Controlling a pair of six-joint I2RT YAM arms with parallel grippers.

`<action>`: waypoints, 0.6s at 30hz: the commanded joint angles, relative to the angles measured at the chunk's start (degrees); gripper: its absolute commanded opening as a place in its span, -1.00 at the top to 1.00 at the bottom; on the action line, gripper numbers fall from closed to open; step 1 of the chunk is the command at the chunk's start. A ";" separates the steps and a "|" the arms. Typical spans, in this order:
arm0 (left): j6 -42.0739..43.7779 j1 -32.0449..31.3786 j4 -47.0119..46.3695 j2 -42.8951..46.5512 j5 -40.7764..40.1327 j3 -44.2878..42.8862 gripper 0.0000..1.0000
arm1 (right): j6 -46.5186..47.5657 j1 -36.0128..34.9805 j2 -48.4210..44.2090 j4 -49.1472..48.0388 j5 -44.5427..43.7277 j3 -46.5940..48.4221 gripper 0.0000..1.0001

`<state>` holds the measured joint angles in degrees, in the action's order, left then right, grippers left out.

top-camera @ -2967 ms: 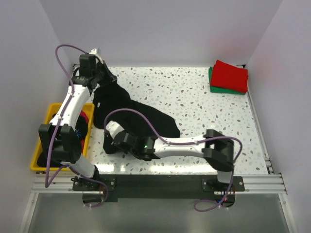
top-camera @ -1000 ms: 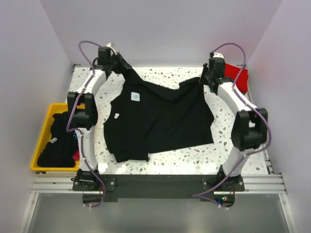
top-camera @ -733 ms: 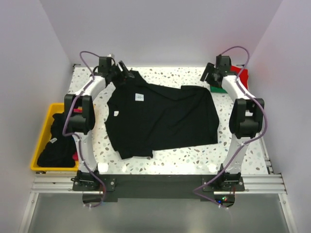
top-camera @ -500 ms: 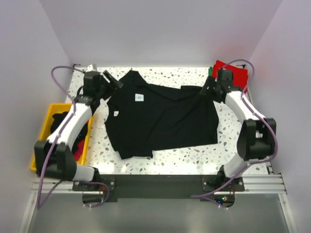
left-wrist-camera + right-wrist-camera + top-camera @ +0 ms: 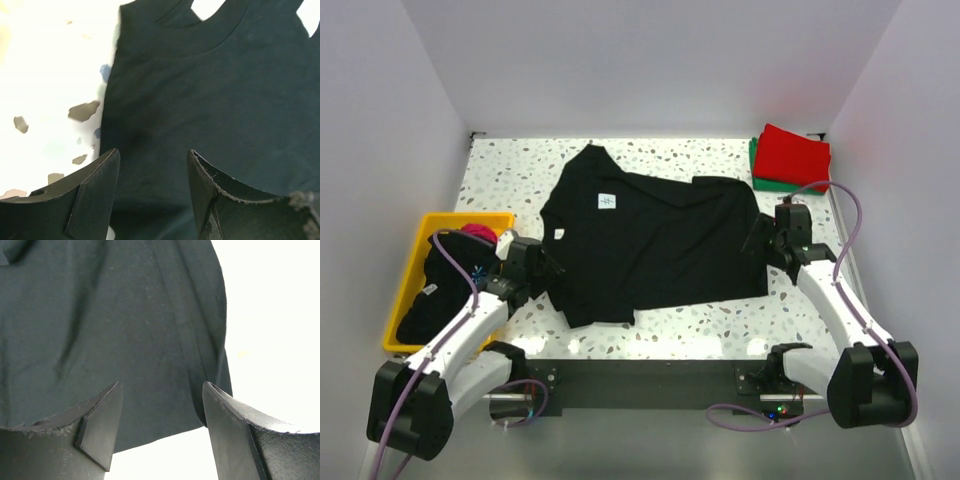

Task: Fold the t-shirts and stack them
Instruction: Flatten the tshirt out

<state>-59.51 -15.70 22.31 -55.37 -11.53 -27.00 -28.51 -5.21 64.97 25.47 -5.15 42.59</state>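
Left gripper (image 5: 152, 162) hangs wide and empty over the left side of the soft black cloth t-shirt (image 5: 660, 240), spread flat on the speckled white table (image 5: 720, 322). Right gripper (image 5: 161, 392), wide too, hangs over its right side. It looks light and floppy; pinch the edges.

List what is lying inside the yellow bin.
A crumpled black garment with a small white tag fills most of the yellow bin; a bit of pink cloth shows at its far end. Anything beneath them is covered.
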 commanded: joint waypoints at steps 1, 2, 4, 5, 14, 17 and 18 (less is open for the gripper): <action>-2.11 -0.99 -0.60 2.64 -0.60 0.90 -0.21 | -0.23 -0.06 -2.47 2.03 -2.50 -0.75 -0.36; -2.11 -1.34 -0.42 2.99 -0.08 1.25 -0.21 | -0.14 -0.06 -2.57 2.56 -2.76 -0.75 -0.36; -2.37 -2.22 0.37 4.04 0.19 2.13 -0.21 | -0.14 -0.06 -2.92 4.05 -3.81 -0.66 -0.36; -2.54 -2.57 1.24 4.48 0.28 2.48 -0.21 | -0.14 -0.15 -3.27 4.32 -4.25 -0.58 -0.36; -7.82 -4.42 8.45 9.05 -0.69 3.63 -0.21 | -1.98 -0.06 -2.57 9.41 -7.25 2.76 -0.36; -9.22 -4.42 10.04 8.71 0.10 3.45 -0.21 | -1.99 -0.06 -2.04 10.12 -7.51 3.03 -0.36; -9.75 -4.42 10.39 8.10 0.54 3.36 -0.22 | -2.16 -0.15 -1.95 10.38 -7.60 3.11 -0.36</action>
<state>-66.32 -19.81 30.00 -46.96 -10.85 -23.49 -29.58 -5.26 63.24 33.93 -10.90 43.03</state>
